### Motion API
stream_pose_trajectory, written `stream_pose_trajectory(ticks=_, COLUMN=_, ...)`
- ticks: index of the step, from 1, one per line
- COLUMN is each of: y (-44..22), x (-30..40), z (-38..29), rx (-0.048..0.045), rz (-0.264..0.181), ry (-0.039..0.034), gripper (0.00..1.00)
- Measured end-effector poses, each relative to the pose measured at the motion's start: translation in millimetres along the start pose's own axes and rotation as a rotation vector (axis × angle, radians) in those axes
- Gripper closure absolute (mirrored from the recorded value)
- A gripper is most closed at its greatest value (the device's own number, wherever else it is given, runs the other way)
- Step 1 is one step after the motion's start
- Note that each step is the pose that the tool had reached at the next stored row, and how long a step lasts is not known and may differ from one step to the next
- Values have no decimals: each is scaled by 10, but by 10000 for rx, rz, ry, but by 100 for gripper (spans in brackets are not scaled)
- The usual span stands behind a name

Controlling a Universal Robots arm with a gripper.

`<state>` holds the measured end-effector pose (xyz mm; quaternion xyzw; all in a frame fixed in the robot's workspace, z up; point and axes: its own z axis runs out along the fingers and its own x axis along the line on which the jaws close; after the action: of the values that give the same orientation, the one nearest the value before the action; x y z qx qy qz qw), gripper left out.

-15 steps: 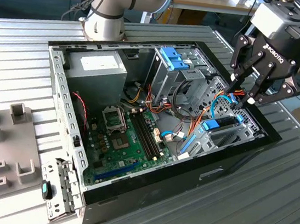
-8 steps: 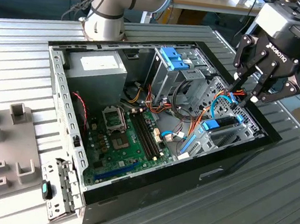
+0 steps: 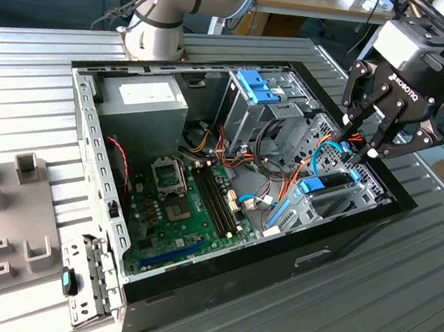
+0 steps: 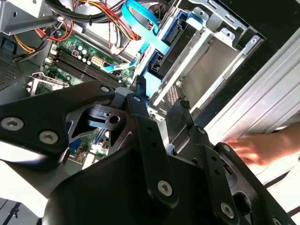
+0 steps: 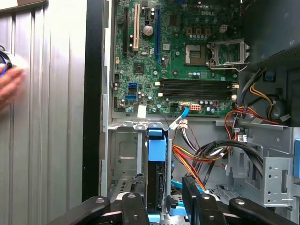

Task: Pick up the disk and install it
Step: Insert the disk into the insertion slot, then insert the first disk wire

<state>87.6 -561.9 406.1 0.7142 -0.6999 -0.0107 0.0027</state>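
Black claw (image 3: 361, 138) spread, empty (hovering above the disk (image 5: 156, 183), upright in its bay (image 5: 123, 154)).

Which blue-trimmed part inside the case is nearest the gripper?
The disk with its light-blue rail, directly beneath the gripper; the blue latch atop the drive cage sits farther away.

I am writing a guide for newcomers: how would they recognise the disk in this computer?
Start at the open black computer case. Beside the green motherboard, a metal bay holds the disk on edge. Its light-blue rail marks it out from the grey metal around.
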Motion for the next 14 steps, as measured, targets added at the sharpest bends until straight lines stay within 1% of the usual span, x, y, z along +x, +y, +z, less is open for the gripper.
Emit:
stream_pose_trajectory(ticks=7, y=0, x=0, z=11, rx=-1, rz=0, ry=0, gripper=56)
stream_pose_trajectory(ticks=12, y=-27, x=-14, z=13, rx=-1, rz=-30, ry=0, gripper=56)
stream_pose_trajectory(ticks=14, y=-37, x=-34, z=13, rx=-1, rz=-59, ry=1, gripper=56)
